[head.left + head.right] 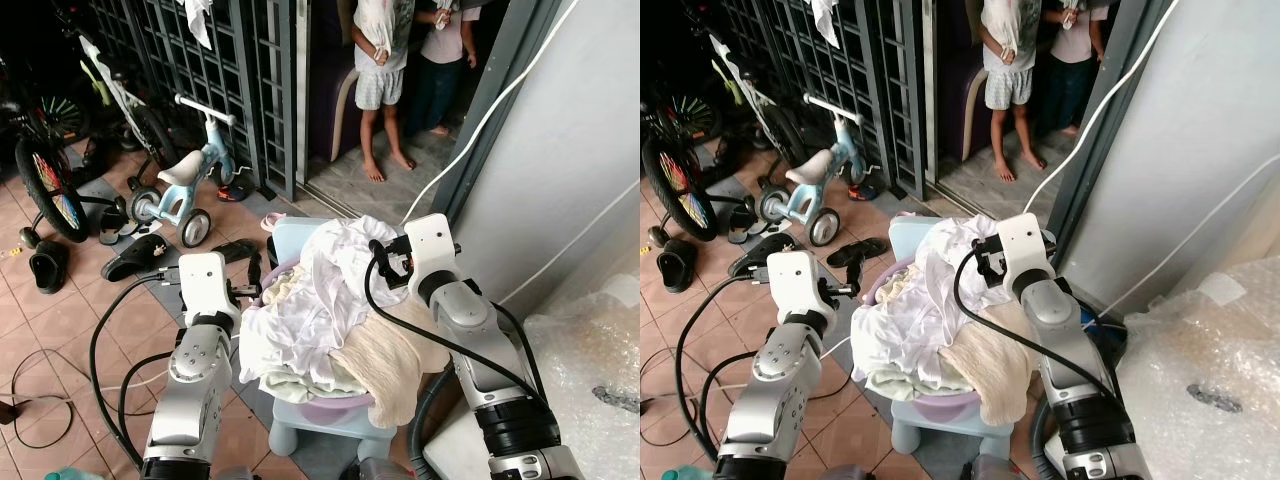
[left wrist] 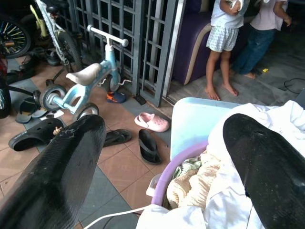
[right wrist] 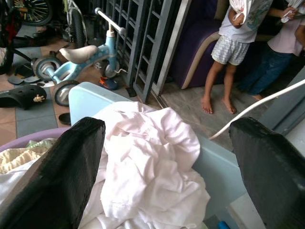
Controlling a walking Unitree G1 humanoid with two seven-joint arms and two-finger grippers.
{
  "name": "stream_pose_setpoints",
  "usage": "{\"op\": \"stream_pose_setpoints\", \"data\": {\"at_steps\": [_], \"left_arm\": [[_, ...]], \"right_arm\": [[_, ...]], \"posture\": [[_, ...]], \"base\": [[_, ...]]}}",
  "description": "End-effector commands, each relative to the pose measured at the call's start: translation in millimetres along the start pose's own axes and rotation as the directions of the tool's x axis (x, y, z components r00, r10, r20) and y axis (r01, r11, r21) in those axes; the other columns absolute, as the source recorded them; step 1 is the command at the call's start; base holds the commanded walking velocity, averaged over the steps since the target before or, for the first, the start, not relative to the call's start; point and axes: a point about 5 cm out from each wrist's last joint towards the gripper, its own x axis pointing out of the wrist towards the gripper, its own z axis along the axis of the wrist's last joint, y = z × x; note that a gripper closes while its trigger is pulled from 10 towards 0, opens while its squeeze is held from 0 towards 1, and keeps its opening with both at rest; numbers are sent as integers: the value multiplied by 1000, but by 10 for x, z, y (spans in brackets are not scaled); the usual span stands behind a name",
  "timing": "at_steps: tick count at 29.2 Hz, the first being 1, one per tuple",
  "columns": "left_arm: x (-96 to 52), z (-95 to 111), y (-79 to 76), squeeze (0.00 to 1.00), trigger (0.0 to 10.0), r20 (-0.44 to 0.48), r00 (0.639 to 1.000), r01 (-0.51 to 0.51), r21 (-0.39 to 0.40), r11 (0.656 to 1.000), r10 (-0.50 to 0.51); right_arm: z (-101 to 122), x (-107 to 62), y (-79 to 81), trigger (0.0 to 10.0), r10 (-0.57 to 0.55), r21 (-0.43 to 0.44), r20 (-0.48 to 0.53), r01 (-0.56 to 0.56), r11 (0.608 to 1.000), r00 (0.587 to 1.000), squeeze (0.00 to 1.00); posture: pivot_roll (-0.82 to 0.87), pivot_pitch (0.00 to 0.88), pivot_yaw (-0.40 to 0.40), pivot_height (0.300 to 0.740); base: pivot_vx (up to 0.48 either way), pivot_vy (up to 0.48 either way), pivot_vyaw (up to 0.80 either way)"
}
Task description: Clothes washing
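The heap of white clothes (image 1: 320,300) sits unwashed in the purple basin (image 1: 330,408) on a light-blue stool (image 1: 300,436), so washing looks barely begun, with the left gripper (image 1: 248,292) and right gripper (image 1: 388,262) spread wide beside the basin, gripping nothing.

- The floor (image 1: 60,330) was terracotta tile.
- A dark metal gate (image 1: 215,75) stood at eleven o'clock.
- A grey wall (image 1: 590,130) rose at two o'clock.
- Daylight fell evenly over the porch.
- A purple sofa (image 3: 195,43) sat behind the gate.
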Motion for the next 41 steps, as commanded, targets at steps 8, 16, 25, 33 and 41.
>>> {"op": "stream_pose_setpoints", "data": {"at_steps": [8,16,25,33,41], "left_arm": [[-233,-50,135,0,10000,-68,994,-81,31,996,83],[-558,-166,348,0,10000,-166,976,-121,104,987,137],[-708,-117,317,0,10000,-189,974,-103,119,988,124],[-788,-102,322,0,10000,-206,970,-102,123,987,126],[-796,-80,297,0,10000,-208,969,-108,121,987,132]], "right_arm": [[-7,264,99,10000,94,-6,-60,-95,995,994,0],[-310,446,102,10000,30,66,-234,-14,998,972,1000],[-476,496,36,10000,-162,-21,-321,164,986,933,463],[-673,445,205,0,-156,30,-399,183,983,904,0],[-707,438,301,0,-120,72,-397,161,984,910,0]], "posture": [[50,35,-36,740],[121,105,-41,740],[174,140,-44,740],[194,152,-51,740],[197,155,-59,740]], "base": [[0,0,0],[0,0,0],[0,0,0],[0,0,0],[0,0,0]]}}
